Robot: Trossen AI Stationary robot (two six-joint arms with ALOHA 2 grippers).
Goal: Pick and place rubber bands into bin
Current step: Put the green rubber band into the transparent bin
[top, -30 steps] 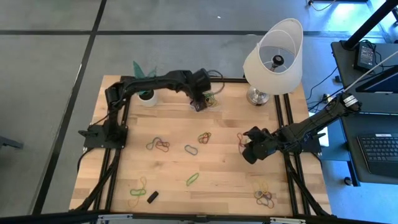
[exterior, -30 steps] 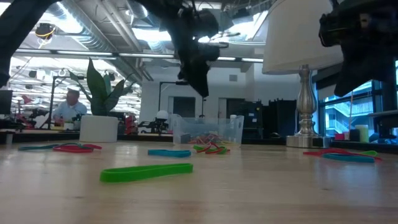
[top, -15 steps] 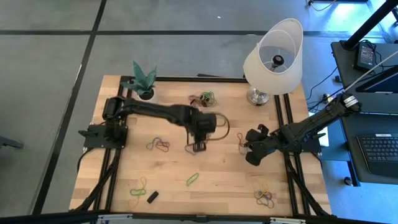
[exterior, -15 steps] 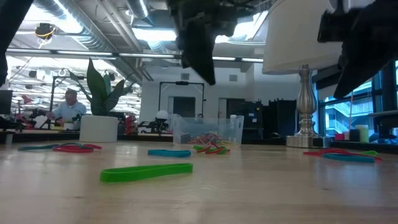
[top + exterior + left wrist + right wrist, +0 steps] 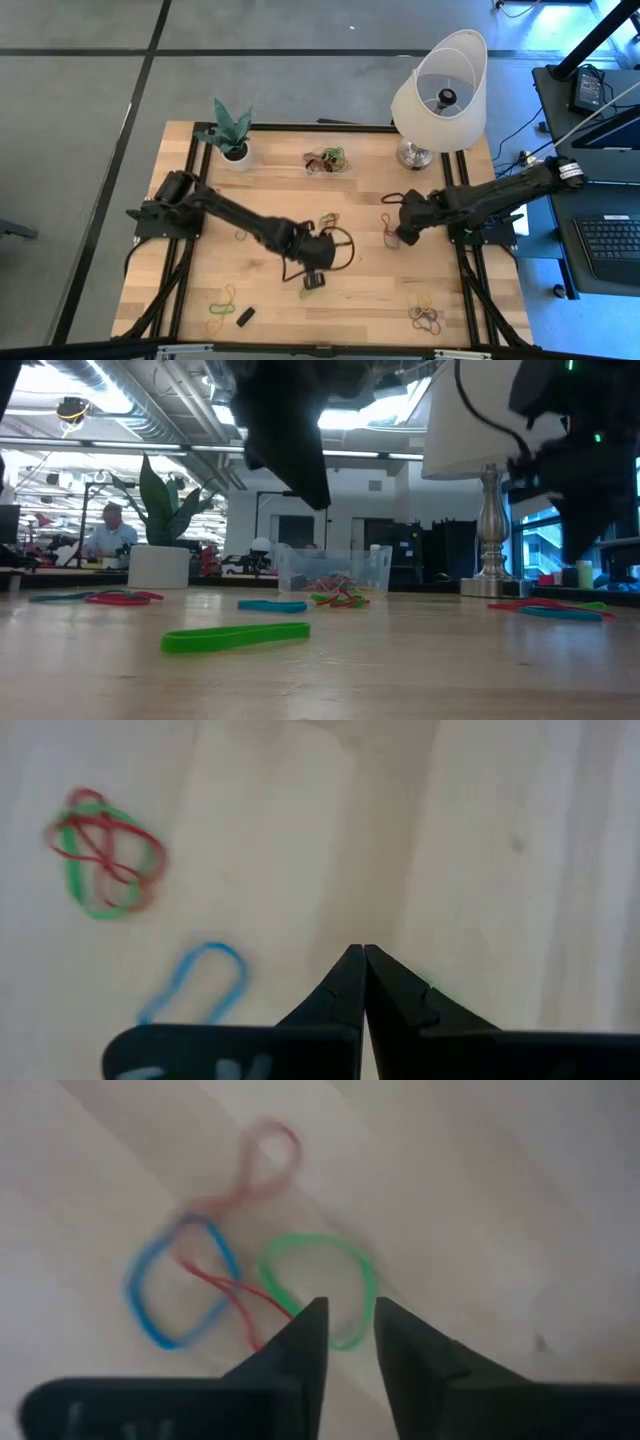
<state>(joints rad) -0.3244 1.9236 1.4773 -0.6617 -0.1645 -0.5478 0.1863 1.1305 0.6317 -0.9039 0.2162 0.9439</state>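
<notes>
Near the lower middle of the high view, the left tool (image 5: 312, 281) is moving well above the wooden table (image 5: 370, 300), over a green rubber band (image 5: 310, 288). Its fingers (image 5: 340, 990) are pressed tip to tip in the left wrist view – fully closed – and a sliver of green shows beside them, but the band still lies on the table below. Farther off in that wrist view lie a red-and-green tangle (image 5: 104, 850) and a blue loop (image 5: 200, 982).

At the right of centre in the high view, the right tool (image 5: 400, 232) hovers beside a small cluster of bands (image 5: 388, 222). Its fingers (image 5: 300, 1345) stand a little apart with nothing between them – just past the tips lie a green loop (image 5: 320, 1285), a blue loop (image 5: 175, 1285) and a red strand (image 5: 262, 1155).

The bin (image 5: 328, 160) stands at the upper middle of the high view, between the white plant pot (image 5: 236, 153) and the lamp (image 5: 438, 88), already holding a heap of coloured bands. More rubber bands (image 5: 428, 313) lie at the lower right, another group (image 5: 220, 303) at the lower left next to a small black block (image 5: 244, 316), and a further cluster (image 5: 328, 220) near the centre.
</notes>
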